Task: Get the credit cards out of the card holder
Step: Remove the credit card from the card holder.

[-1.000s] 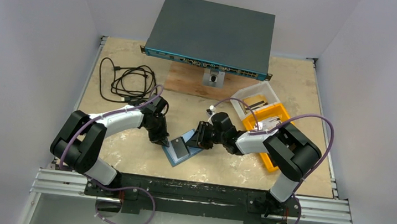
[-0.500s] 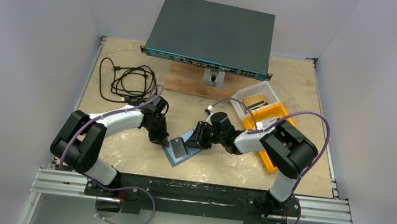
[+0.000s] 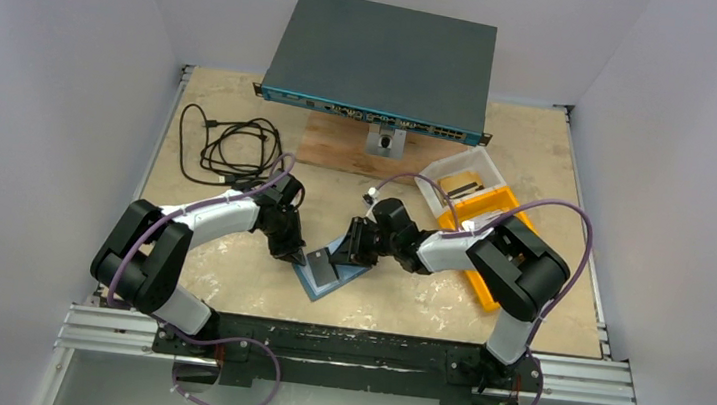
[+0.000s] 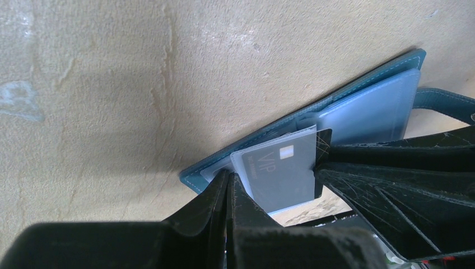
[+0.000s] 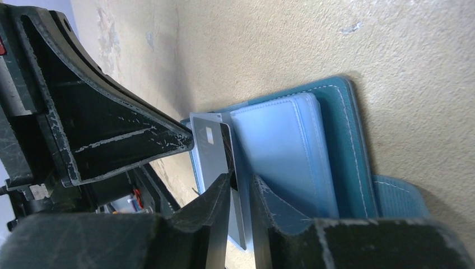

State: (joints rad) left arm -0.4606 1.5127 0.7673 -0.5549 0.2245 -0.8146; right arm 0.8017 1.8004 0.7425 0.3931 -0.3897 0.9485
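At the near middle of the table (image 3: 404,303), between the two arms, the card holder (image 3: 331,282) lay open and flat, its long axis running diagonally from near-left to far-right. One grey card (image 4: 280,171), marked VIP, stuck partway out of a clear pocket on the half nearer the left arm. The right gripper (image 5: 240,182) reached in from the right across the pockets. Its fingers stood closed to a narrow slot around the card's edge, so it appeared to be pinching the card. The left gripper (image 4: 226,178) had its fingers pressed together, tips down at the holder's left corner just beside the card, probably pinning the holder. The pull, I judged, had to run along the card's own plane, away from the pocket mouth, without dragging the holder across the smooth, mottled surface. Room was tight, as the two grippers nearly touched. An orange bin (image 3: 488,204) and a clear tub (image 3: 460,170) stood to the right, and a coiled cable (image 3: 229,149) and a tilted dark box (image 3: 385,59) lay farther back.
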